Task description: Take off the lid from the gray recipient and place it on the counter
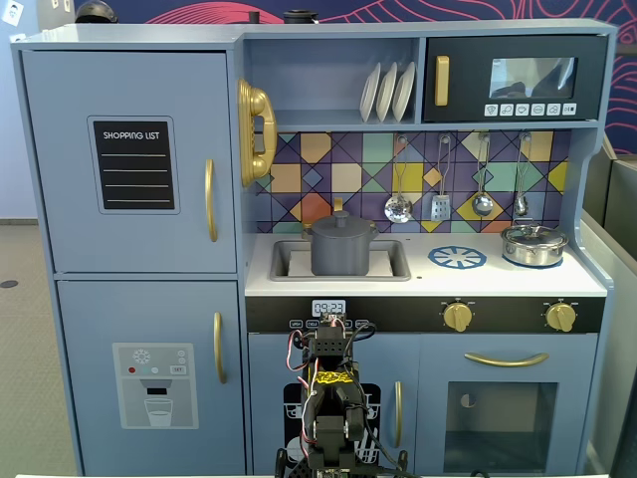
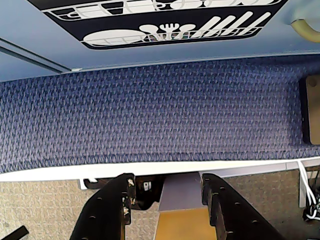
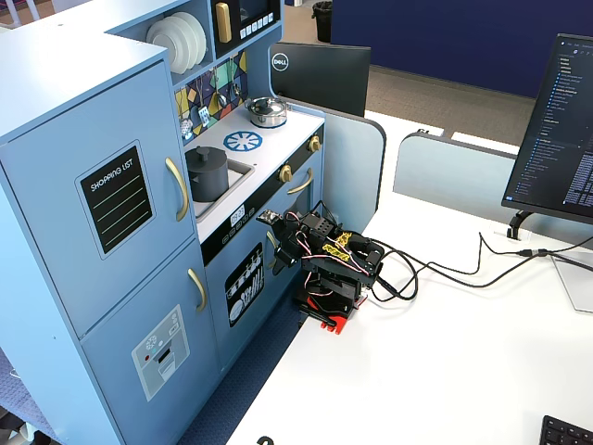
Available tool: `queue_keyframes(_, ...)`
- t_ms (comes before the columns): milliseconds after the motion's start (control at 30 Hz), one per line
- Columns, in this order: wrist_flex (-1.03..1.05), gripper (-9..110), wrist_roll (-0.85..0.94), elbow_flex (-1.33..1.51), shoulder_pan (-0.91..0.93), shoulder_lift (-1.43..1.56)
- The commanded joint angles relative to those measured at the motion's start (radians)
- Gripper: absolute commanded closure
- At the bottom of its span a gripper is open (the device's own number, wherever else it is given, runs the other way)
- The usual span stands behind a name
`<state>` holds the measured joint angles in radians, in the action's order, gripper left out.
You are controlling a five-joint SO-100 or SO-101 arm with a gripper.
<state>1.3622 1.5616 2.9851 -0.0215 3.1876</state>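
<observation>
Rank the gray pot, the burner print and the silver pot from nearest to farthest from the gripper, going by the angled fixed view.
From the gripper, folded low in front of the kitchen:
1. The gray pot, lid on, sitting in the sink at the counter's near end.
2. The burner print, mid-counter, beyond the sink.
3. The silver pot, at the counter's far end.

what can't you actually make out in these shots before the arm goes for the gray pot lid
- The gray recipient: its base is hidden by the sink wall in both fixed views.
- The lid: its seating on the rim is too small to judge.
- The gripper: folded low in both fixed views; the wrist view cuts off its base.
- The counter: absent from the wrist view.
</observation>
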Motion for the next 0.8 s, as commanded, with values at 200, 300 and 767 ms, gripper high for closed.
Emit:
queue_keyframes(200,0.167,101,-0.049,0.017,0.075,-0.009)
queue_keyframes(300,0.167,101,-0.049,0.017,0.075,-0.009)
queue_keyframes(767,-0.213,101,-0.020,-0.586,0.098,-0.124)
